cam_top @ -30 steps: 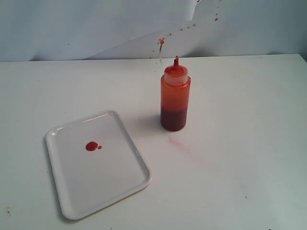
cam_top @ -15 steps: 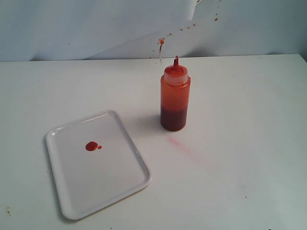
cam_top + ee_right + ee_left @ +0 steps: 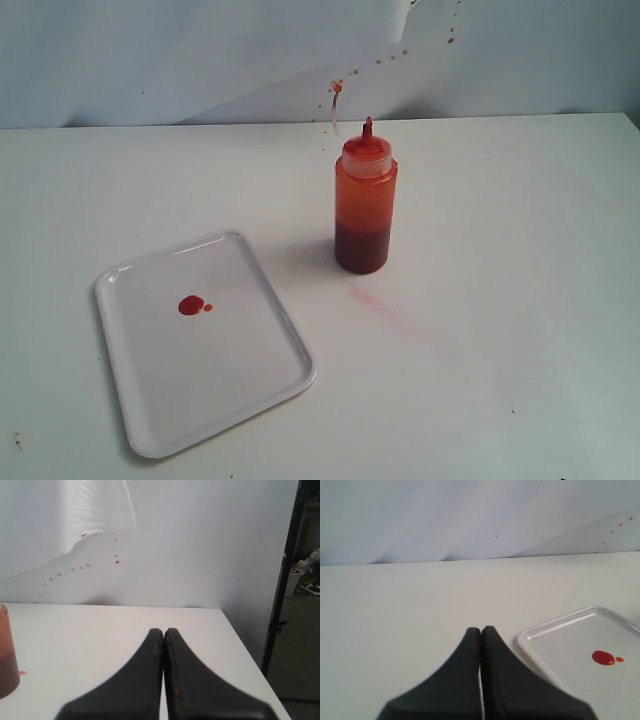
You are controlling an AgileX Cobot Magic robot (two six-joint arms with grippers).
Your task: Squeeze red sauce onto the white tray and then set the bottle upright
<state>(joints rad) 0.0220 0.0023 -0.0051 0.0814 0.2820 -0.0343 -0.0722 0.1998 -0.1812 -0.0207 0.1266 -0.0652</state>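
Note:
The bottle (image 3: 365,205) stands upright on the table, orange-red with a darker red bottom and a red pointed nozzle; its edge (image 3: 6,652) also shows in the right wrist view. To its left lies the white tray (image 3: 240,385), flat with a low rim, carrying a small round blob of red sauce (image 3: 191,305) with a tiny droplet beside it. In the left wrist view the tray (image 3: 555,645) and the red sauce (image 3: 603,657) lie beside my left gripper (image 3: 481,629), which is shut and holds nothing. My right gripper (image 3: 163,630) is shut and holds nothing too. Neither gripper appears in the exterior view.
A faint pink smear (image 3: 378,305) marks the table just in front of the bottle. Red splatter dots (image 3: 336,88) speckle the white backdrop behind it. The table's right edge (image 3: 240,645) drops off beside my right gripper, with a dark stand (image 3: 280,605) beyond it.

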